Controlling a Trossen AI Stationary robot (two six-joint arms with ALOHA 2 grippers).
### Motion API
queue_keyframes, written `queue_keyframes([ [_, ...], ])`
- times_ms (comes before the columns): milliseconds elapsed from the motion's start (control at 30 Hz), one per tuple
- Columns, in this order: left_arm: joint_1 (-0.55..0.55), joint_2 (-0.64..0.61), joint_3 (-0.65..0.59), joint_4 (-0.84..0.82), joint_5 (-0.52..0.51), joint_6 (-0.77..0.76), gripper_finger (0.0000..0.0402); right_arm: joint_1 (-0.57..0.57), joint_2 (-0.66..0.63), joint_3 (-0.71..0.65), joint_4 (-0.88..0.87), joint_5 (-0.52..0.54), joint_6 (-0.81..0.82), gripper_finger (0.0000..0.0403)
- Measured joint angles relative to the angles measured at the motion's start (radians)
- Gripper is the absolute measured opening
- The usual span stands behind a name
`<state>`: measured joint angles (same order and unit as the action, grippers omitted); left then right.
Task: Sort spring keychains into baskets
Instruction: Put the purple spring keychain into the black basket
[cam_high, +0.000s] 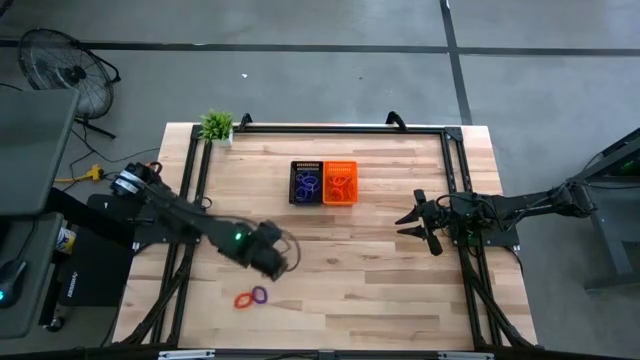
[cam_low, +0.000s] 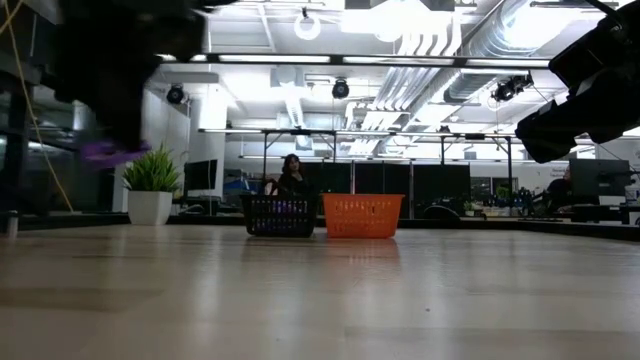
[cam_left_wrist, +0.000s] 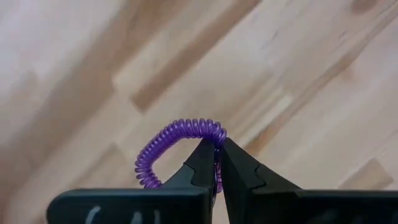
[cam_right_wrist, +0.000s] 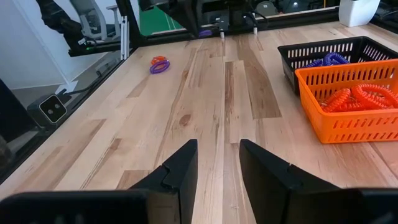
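Orange basket (cam_right_wrist: 348, 106) holds orange-red coils (cam_right_wrist: 364, 96) (black: purple).

Both arms are dark, built of jointed segments. The left arm (cam_high: 190, 220) carries a small green light near its wrist and a pale ringed fitting with cables at its base. Each claw ends in two black, wedge-shaped fingers (cam_right_wrist: 180, 168) tapering to narrow tips; the right arm (cam_high: 520, 207) is equally black.

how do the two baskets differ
The black basket holds purple spring keychains; the orange basket holds orange-red ones. In the high view, black sits on the left arm's side, orange on the right's. Both are meshed, rectangular, similar-sized, standing side by side.
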<state>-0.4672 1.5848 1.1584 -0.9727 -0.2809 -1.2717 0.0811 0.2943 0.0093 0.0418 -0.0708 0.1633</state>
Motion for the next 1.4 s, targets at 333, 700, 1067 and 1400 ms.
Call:
queue_keyframes([
  [333,0.271,0.011,0.115,0.069,0.004,0.485,0.0009,0.0,0.0,0.0,0.0,0.0,0.0,0.0114],
  [700,0.516,0.133,0.227,0.124,0.013,0.68,0.001,0.0,0.0,0.0,0.0,0.0,0.0,0.0114],
  [1067,0.661,0.276,0.306,0.204,0.12,0.742,0.001,0.0,0.0,0.0,0.0,0.0,0.0,0.0114],
  [1400,0.684,0.301,0.316,0.199,0.151,0.744,0.0047,0.0,0.0,0.0,0.0,0.0,0.0,0.0114],
])
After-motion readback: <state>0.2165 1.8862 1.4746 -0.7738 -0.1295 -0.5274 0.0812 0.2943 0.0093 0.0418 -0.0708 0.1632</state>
